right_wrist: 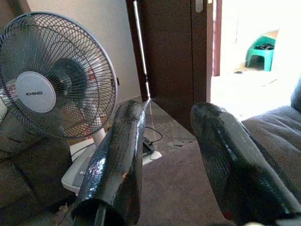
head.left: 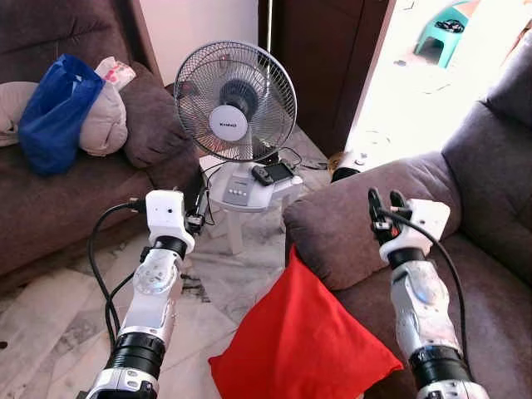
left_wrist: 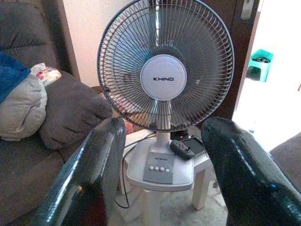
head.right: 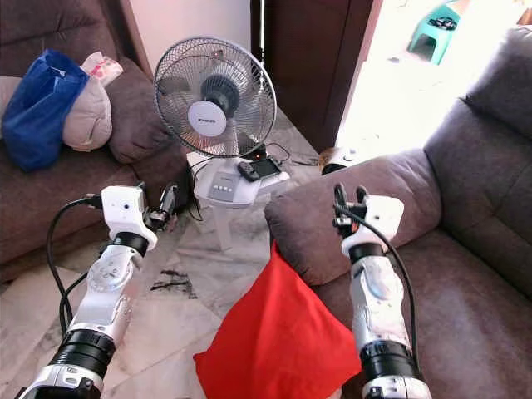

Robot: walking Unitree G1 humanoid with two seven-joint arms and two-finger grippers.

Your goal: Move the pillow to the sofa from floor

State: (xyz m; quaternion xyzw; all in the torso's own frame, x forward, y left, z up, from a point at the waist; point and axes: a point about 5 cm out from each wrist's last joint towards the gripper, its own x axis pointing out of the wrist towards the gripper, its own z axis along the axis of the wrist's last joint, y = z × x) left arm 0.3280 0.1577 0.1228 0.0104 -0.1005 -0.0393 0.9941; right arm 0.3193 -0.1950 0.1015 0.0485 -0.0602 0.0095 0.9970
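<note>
A red pillow [head.left: 301, 341] stands tilted low between my two arms, leaning against the front of the grey-brown sofa [head.left: 490, 307] on my right, just below its armrest [head.left: 357, 220]. Its lower corner reaches the marble floor [head.left: 50, 332]. My left gripper [head.left: 199, 208] is raised over the floor to the left of the pillow; in the left wrist view its fingers [left_wrist: 89, 179] stand open with nothing between them. My right gripper [head.left: 386, 201] hovers over the armrest, above and right of the pillow, with its fingers [right_wrist: 117, 160] open and empty.
A white standing fan [head.left: 235, 104] sits on a small white table [head.left: 241, 195] straight ahead, with a dark handheld device [head.left: 273, 173] and cables beside it. A second sofa [head.left: 50, 208] on the left holds a blue bag [head.left: 54, 112] and a beige cushion [head.left: 104, 120]. An open doorway [head.left: 432, 91] lies at the back right.
</note>
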